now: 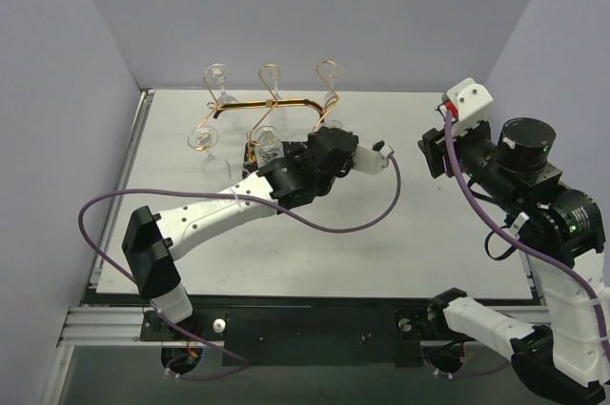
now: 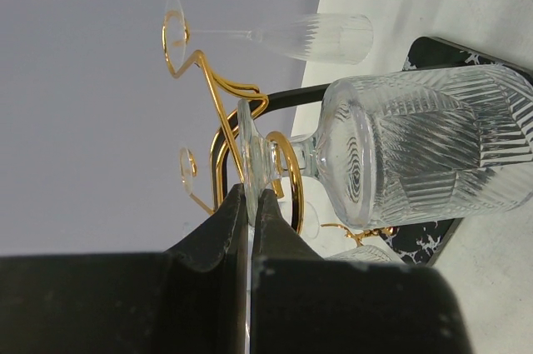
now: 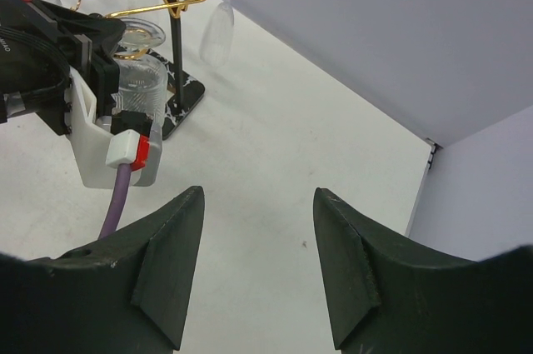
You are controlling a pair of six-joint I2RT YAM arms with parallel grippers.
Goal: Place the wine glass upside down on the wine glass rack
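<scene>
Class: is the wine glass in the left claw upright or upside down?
Upside down: the wine glass has its foot by the rack loops, bowl toward its marbled base.

The pale table (image 1: pixel 410 262) carries the wine glass rack (image 1: pixel 272 102) toward its far left, where the rack's black, white-veined base (image 3: pixel 190 92) lies flat on the surface. A purple cable (image 1: pixel 355 230) loops over the middle, possibly resting on the table.
</scene>
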